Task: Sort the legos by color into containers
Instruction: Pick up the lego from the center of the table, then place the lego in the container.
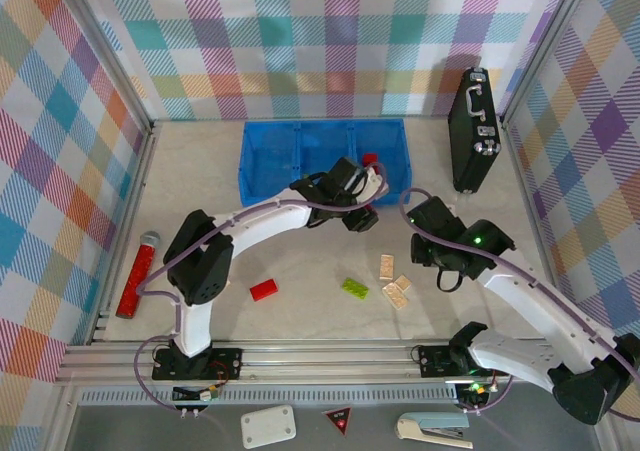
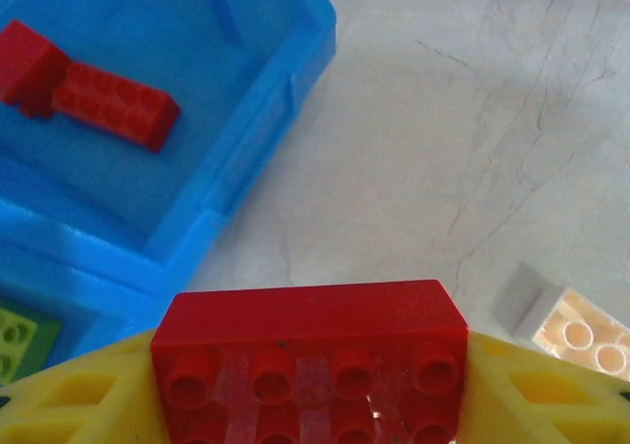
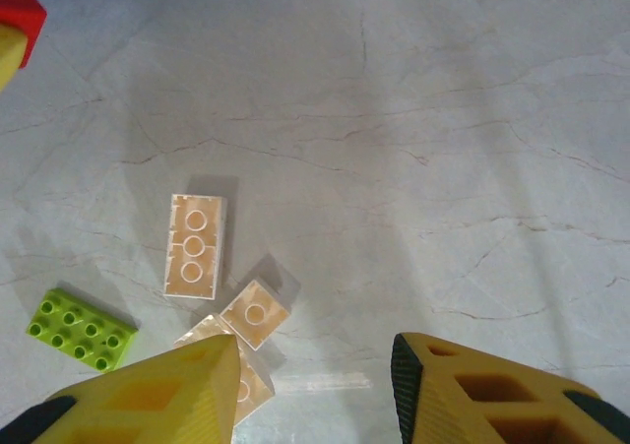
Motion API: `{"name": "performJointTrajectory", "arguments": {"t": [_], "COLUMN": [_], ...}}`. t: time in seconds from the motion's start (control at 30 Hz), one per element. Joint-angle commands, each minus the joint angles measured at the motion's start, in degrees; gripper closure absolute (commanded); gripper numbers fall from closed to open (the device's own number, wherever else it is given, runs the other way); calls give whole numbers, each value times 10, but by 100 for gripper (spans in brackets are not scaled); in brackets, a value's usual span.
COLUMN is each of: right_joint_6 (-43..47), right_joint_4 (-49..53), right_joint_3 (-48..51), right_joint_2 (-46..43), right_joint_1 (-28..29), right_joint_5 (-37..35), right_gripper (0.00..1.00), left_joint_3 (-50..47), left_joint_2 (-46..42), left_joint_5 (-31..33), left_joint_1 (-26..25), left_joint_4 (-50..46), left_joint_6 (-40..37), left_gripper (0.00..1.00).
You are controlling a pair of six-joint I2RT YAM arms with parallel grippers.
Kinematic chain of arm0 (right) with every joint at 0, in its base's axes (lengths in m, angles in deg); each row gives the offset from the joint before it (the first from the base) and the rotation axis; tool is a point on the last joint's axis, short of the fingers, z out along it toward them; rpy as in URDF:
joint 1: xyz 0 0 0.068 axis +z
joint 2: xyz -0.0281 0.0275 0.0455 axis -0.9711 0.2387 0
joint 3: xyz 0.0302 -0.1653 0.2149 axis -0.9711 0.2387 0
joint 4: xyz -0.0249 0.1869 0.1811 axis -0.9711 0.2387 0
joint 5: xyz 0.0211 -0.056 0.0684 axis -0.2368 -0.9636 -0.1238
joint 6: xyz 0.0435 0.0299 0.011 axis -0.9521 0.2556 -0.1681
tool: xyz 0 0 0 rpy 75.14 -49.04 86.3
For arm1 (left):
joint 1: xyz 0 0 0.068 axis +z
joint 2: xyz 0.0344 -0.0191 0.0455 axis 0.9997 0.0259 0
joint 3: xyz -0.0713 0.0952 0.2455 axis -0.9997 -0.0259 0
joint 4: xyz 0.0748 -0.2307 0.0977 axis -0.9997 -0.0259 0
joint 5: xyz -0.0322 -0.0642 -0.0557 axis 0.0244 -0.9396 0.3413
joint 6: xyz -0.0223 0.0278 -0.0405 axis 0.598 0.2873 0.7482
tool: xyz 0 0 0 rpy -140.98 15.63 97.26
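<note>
My left gripper [image 2: 310,365] is shut on a red lego [image 2: 310,321], held between its yellow fingers just in front of the blue bin [image 1: 325,186]; from above, that gripper [image 1: 360,216] sits by the bin's front wall. The bin's right compartment [image 2: 118,183] holds two red legos [image 2: 113,104], and a green one [image 2: 15,336] lies in the neighbouring compartment. My right gripper [image 3: 315,375] is open above bare table, right of three beige legos [image 3: 197,244] and a green lego [image 3: 81,329]. A red lego [image 1: 264,289] lies on the table further left.
A black case [image 1: 473,131] stands at the back right by the wall. A red stick-like object [image 1: 138,274] lies at the table's left edge. The checked walls close in the table on three sides.
</note>
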Motion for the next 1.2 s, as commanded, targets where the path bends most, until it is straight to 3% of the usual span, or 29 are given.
{"name": "performJointTrajectory", "arguments": {"t": [0.0, 0.23, 0.53, 1.0, 1.17], "right_joint_6": [-17, -27, -35, -34, -33], "right_joint_4": [39, 60, 85, 86, 83], "right_joint_3": [-10, -12, -13, -3, -1], "right_joint_2": [-28, -59, -82, -91, -91], "right_joint_1": [1, 1, 1, 1, 1], "right_joint_5": [-21, -23, -28, -32, -31], "right_gripper": [54, 54, 54, 54, 54], "left_joint_3": [41, 112, 148, 241, 245], "left_joint_2": [31, 90, 153, 258, 264], "left_joint_5": [0, 65, 174, 194, 200], "left_joint_1": [-7, -7, -7, -9, -9], "left_joint_4": [7, 41, 179, 211, 218], "left_joint_6": [-34, -81, -137, -150, -147], "left_gripper": [44, 46, 46, 43, 34]}}
